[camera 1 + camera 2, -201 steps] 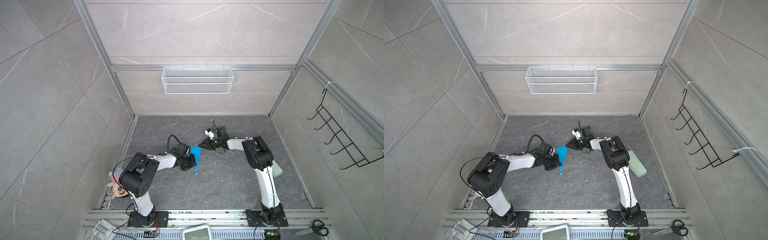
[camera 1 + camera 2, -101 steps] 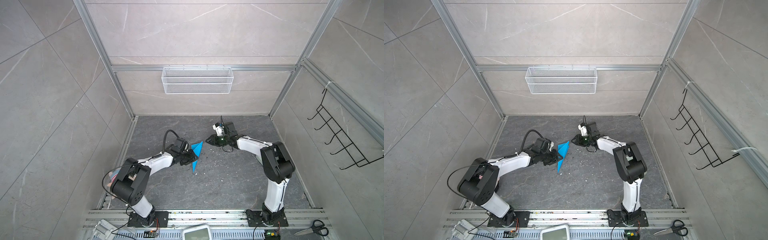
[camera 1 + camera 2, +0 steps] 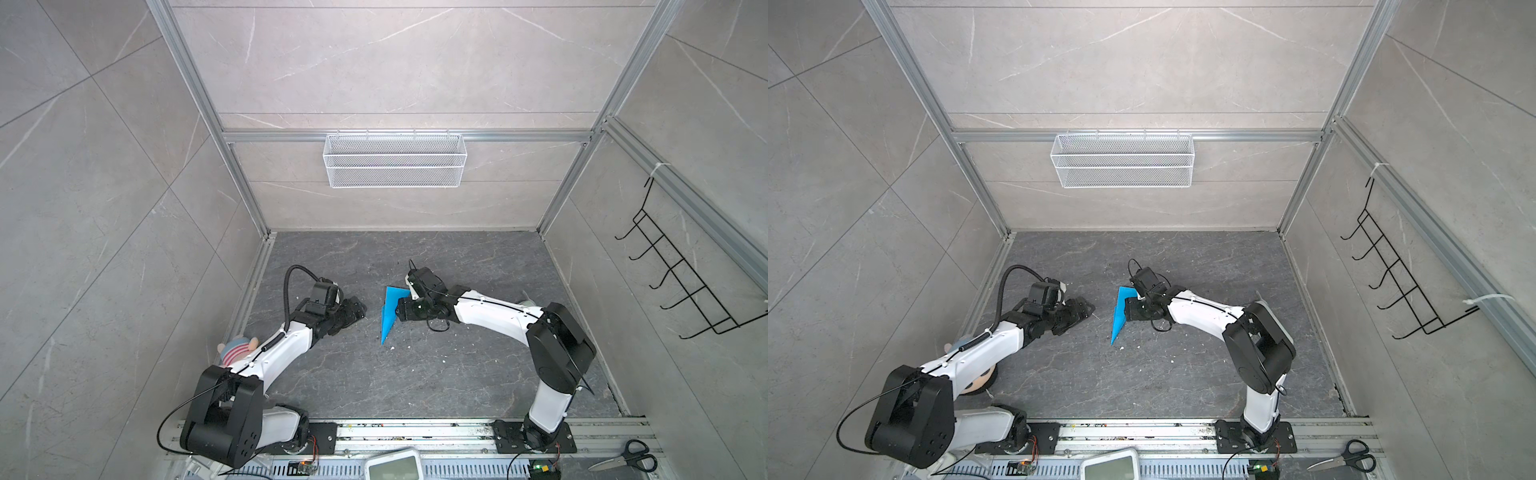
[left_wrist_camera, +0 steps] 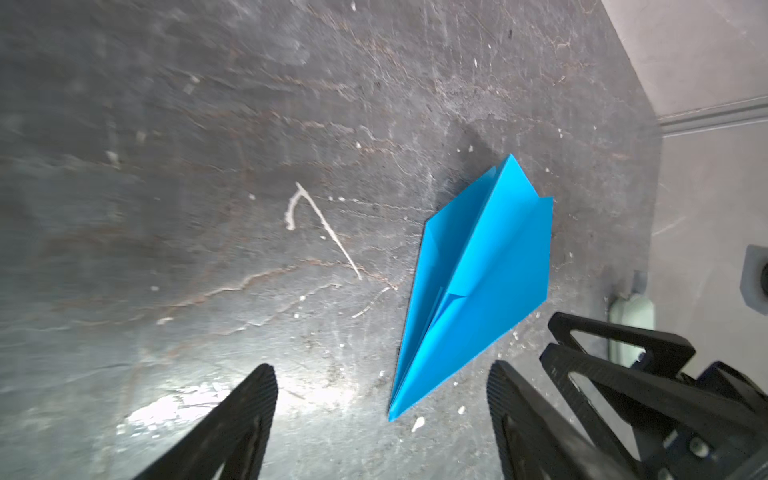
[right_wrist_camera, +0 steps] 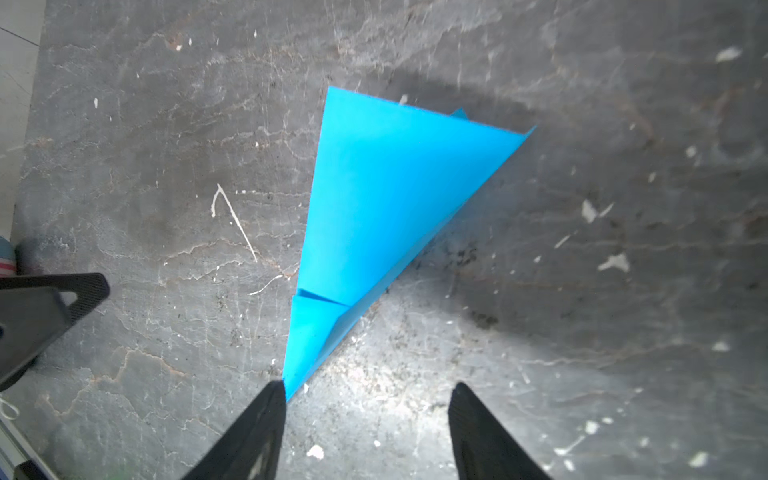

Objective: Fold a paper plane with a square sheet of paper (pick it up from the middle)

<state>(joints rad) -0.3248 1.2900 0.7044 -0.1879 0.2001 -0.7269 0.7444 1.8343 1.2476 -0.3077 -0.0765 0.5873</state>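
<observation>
The paper plane (image 3: 390,312) lies fully folded at mid-frame in both top views. The left gripper (image 4: 381,368) and right gripper (image 5: 368,386) flank it, jaws spread, holding nothing. Folding looks finished.

Paper plane (image 4: 478,291), just ahead of the left claw (image 4: 380,370): thin sky-blue paper, smooth, matt, sharply creased.
Finger pads (image 4: 253,399) of that claw: black plastic, finely ribbed, matt.
Right claw (image 5: 368,386): the same black ribbed plastic.
Floor (image 5: 582,291) beneath both claws: dark grey stone-look slab, matt, scratched, flecked white.
Arm shells (image 3: 494,316) behind the claws: glossy white plastic.
Basket (image 3: 395,166), far beyond the claws: white wire mesh.
</observation>
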